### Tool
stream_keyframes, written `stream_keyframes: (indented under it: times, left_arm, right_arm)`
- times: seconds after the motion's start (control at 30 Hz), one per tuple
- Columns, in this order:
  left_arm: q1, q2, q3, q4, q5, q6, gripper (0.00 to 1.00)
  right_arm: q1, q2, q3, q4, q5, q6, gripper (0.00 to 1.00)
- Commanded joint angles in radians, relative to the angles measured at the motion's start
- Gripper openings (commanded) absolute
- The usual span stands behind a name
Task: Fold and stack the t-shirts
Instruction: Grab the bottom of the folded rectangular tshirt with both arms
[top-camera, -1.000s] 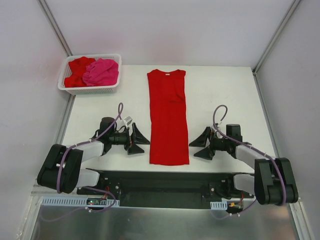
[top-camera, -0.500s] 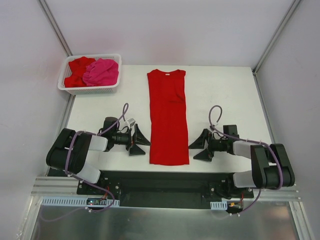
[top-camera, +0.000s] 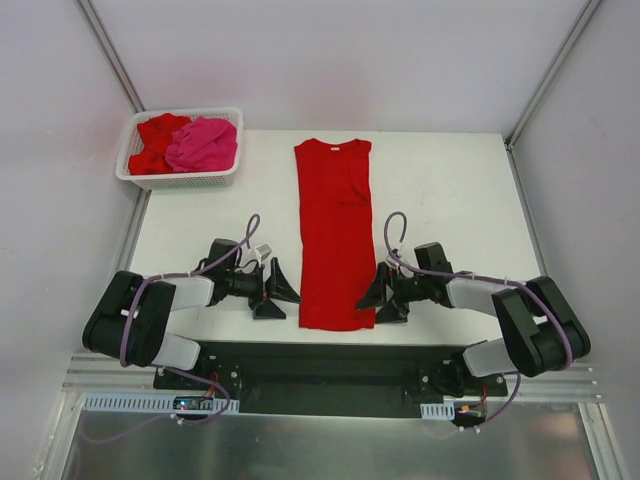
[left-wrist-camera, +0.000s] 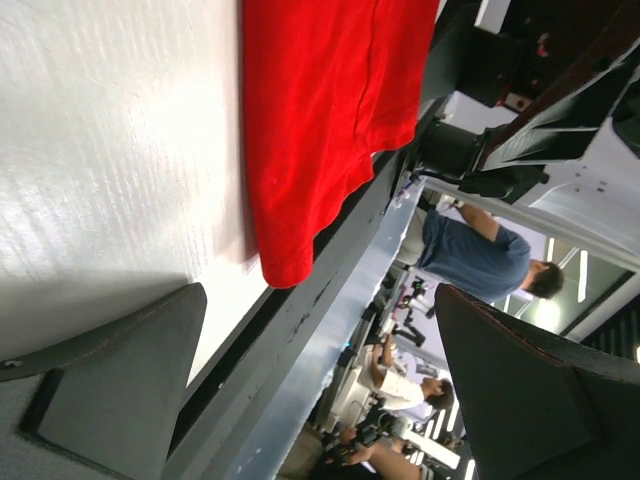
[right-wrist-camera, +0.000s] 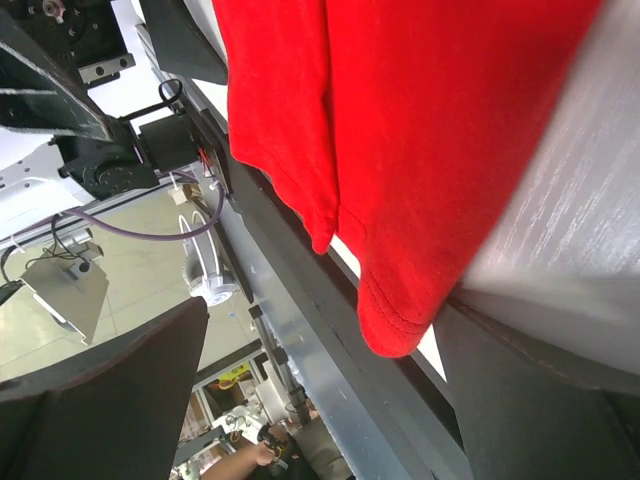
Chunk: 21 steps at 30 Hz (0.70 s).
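Observation:
A red t-shirt (top-camera: 337, 235), folded lengthwise into a long strip, lies down the middle of the white table (top-camera: 450, 190), collar at the far end. My left gripper (top-camera: 283, 298) is open just left of its near left corner, low over the table. At the near right corner my right gripper (top-camera: 372, 303) is open. In the left wrist view the shirt (left-wrist-camera: 320, 120) ends just ahead of the open gripper (left-wrist-camera: 318, 295). The right wrist view shows the hem corner (right-wrist-camera: 395, 320) lying just short of the table edge between the open fingers (right-wrist-camera: 100, 390). Neither gripper holds cloth.
A white lattice basket (top-camera: 180, 180) at the far left corner holds a crumpled red t-shirt (top-camera: 158, 140) and a hot pink t-shirt (top-camera: 203, 143). The table's near edge and the black arm mount (top-camera: 320, 365) lie just behind both grippers. Grey walls enclose the table.
Both grippers have moved toward the near edge, the right one also inward, closing on the shirt's near corners. The right one now reaches the hem corner. Both stayed open; the shirt has not moved.

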Motion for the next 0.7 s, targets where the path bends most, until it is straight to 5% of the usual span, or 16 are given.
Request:
stream_keyframes:
  times: [0.0,0.4,0.67]
  left_arm:
    - [-0.054,-0.034,-0.006,-0.060,-0.046,0.053,0.99]
    - [-0.158,0.052,-0.009,0.121,-0.096,-0.050,0.99]
    - [-0.190,0.064,0.004,0.149,-0.123,-0.060,0.99]
  right_arm:
    - [0.007,-0.044,-0.010,-0.064,0.090,-0.042,0.98]
    - [0.009,-0.123,0.050,-0.403,0.223,-0.194,0.98]
    - [0.007,-0.146,0.040,-0.465,0.297,-0.228,0.98]
